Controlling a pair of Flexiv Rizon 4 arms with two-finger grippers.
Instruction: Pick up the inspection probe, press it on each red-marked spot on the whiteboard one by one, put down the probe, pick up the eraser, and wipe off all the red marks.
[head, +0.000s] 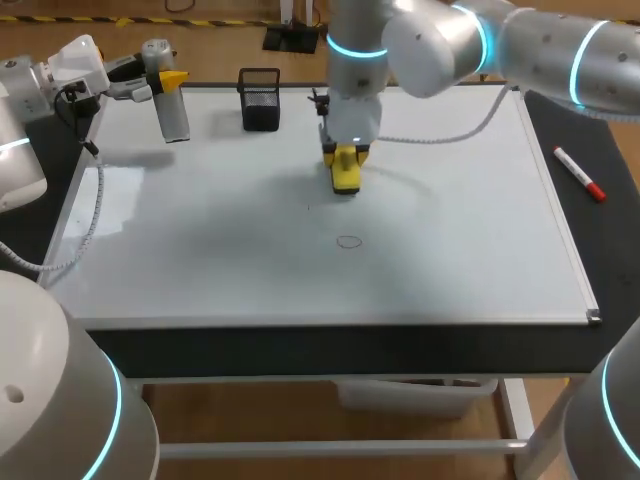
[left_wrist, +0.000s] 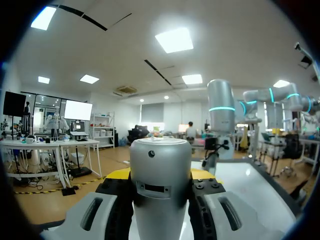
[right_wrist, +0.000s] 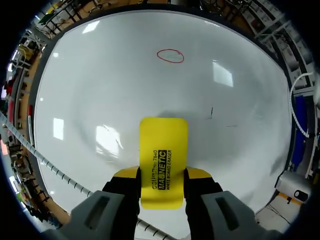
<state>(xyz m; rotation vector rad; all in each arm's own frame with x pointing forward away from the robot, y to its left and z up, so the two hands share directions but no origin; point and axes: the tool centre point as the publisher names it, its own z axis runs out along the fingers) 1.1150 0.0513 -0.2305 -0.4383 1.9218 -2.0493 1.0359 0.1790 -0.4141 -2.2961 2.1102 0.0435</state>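
Note:
A silver cylindrical probe (head: 172, 115) is held in my left gripper (head: 163, 80), shut on it above the whiteboard's (head: 200, 260) far left corner. In the left wrist view the probe (left_wrist: 161, 200) fills the gap between the fingers of the left gripper (left_wrist: 160, 176). My right gripper (head: 345, 158) is shut on a yellow eraser (head: 346, 178), which is low over the board's middle. In the right wrist view the eraser (right_wrist: 163, 150) sticks out of the right gripper (right_wrist: 162, 175). A red circle mark (head: 348, 241) lies nearer the front edge, ahead of the eraser (right_wrist: 170, 55).
A black mesh pen holder (head: 260, 98) stands at the board's far edge, between the two grippers. A red-capped marker (head: 580, 173) lies on the dark table right of the board. A thin dark stroke (right_wrist: 211, 112) shows on the board beside the eraser.

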